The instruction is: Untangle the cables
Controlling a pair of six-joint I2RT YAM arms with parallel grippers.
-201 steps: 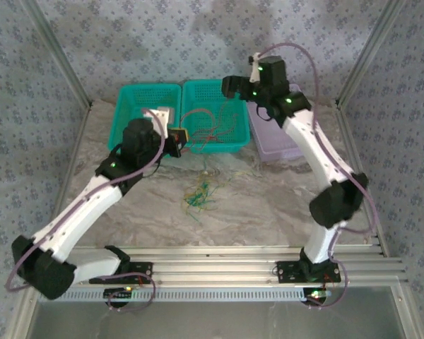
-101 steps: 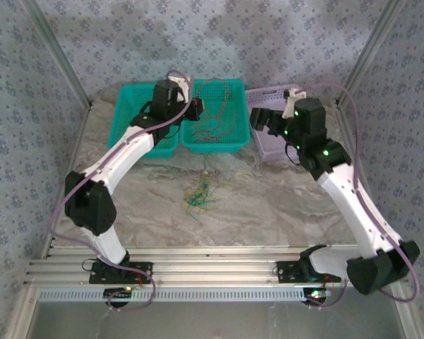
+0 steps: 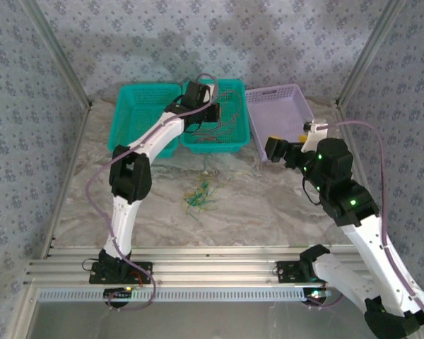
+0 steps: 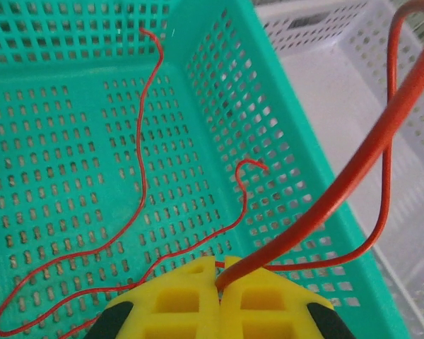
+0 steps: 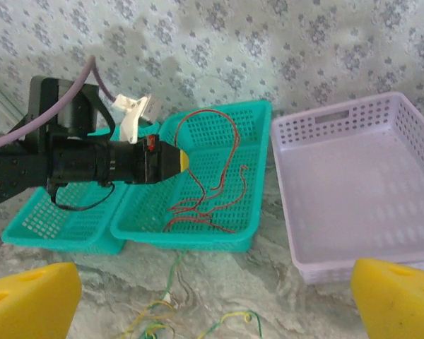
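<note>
Over the middle basket [image 3: 219, 147], the left jaws have come down from higher up to well above its floor, clenched on a red wire [image 4: 325, 205] whose loops trail down to other red wires [image 5: 205, 212] lying inside. The right jaws, released and gaping, have drawn back from the baskets to hover over the table [image 3: 268, 205] near the lilac basket [image 3: 279, 116]. Green and yellow wires [image 3: 200, 194] lie bunched on the table. The red one looks separated, so dropping it seems next.
</note>
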